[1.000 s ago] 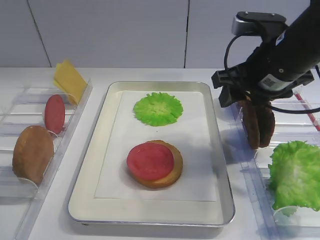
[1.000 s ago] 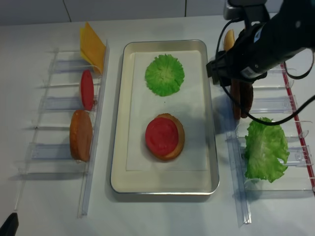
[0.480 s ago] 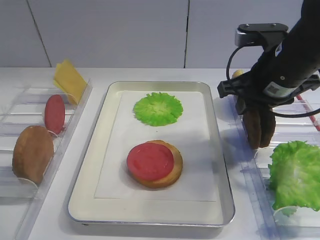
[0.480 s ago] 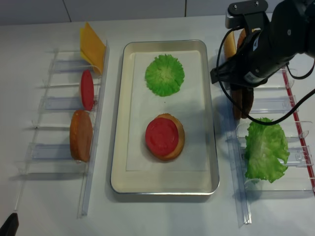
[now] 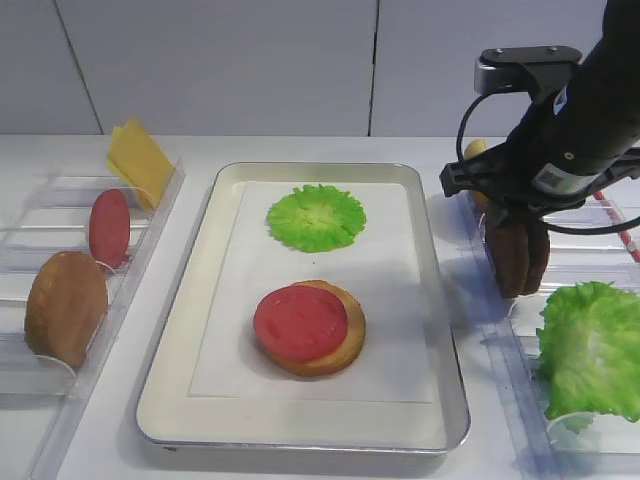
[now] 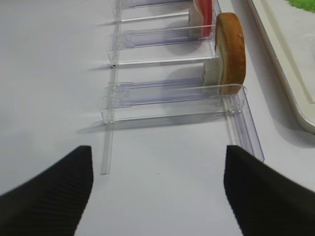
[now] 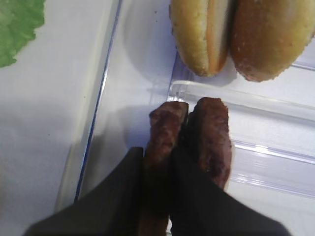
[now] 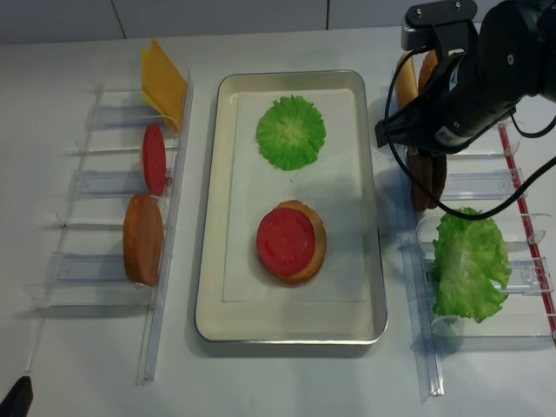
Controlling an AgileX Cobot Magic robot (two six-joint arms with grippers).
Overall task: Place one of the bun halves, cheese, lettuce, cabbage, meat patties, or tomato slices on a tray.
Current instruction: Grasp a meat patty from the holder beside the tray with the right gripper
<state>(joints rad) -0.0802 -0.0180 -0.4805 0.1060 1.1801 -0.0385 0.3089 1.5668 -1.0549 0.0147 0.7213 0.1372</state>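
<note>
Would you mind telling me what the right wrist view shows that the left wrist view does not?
Only the right wrist view shows the two meat patties standing on edge, with the right gripper shut on the left one, plus two bun halves behind. Only the left wrist view shows the left rack's bun half and tomato slice. Both share the white tabletop and clear racks.

White tabletop (image 5: 190,150), pale grey panelled wall (image 5: 220,60) behind, soft even light
</note>
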